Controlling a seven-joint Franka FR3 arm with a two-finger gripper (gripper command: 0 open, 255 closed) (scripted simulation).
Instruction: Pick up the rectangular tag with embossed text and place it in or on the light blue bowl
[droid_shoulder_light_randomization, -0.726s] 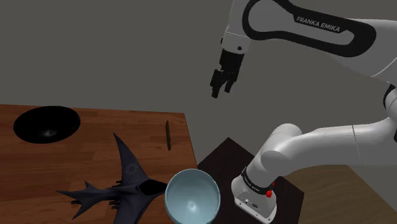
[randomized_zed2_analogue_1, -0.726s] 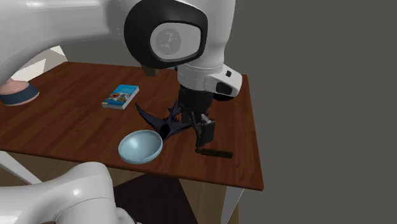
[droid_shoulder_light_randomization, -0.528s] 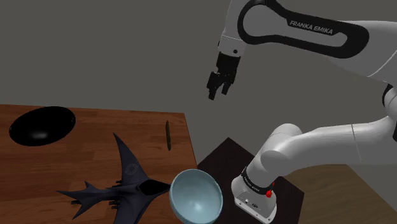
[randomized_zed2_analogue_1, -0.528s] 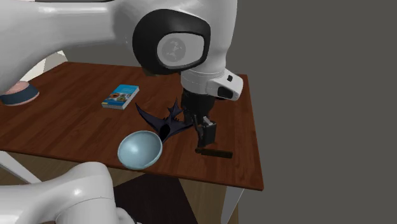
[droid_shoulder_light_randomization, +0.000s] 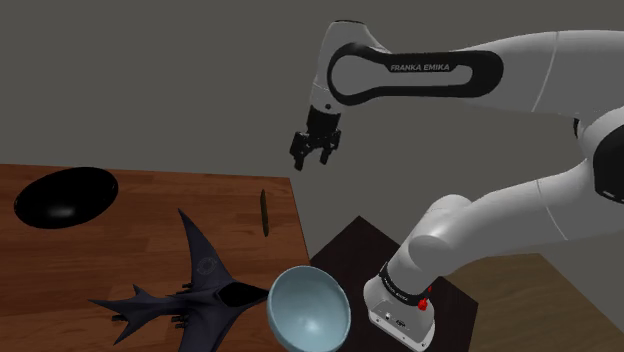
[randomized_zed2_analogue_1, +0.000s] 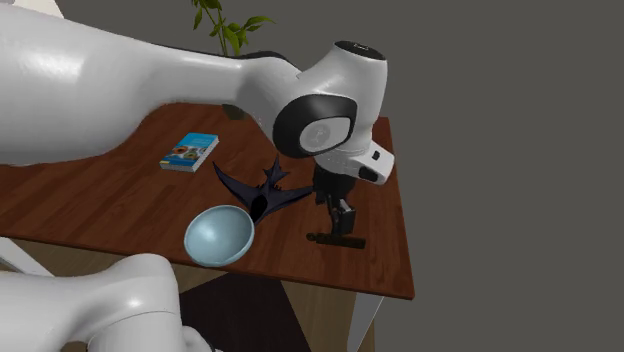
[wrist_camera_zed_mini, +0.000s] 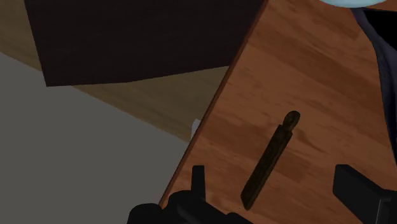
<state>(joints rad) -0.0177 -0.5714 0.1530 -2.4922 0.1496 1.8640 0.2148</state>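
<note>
In the shoulder view the gripper (droid_shoulder_light_randomization: 314, 152) hangs high over the table's (droid_shoulder_light_randomization: 130, 240) far right corner. The tag (droid_shoulder_light_randomization: 264, 212) lies near the right edge, and the bowl (droid_shoulder_light_randomization: 308, 308) sits partway along that edge, with a dark plane (droid_shoulder_light_randomization: 190, 285) just beside it.

In the second exterior view the plane lies between the tag and a book (randomized_zed2_analogue_1: 190, 151).

In the wrist view the fingers (wrist_camera_zed_mini: 198, 181) stand wide apart, with the tag lying untouched below them.
</note>
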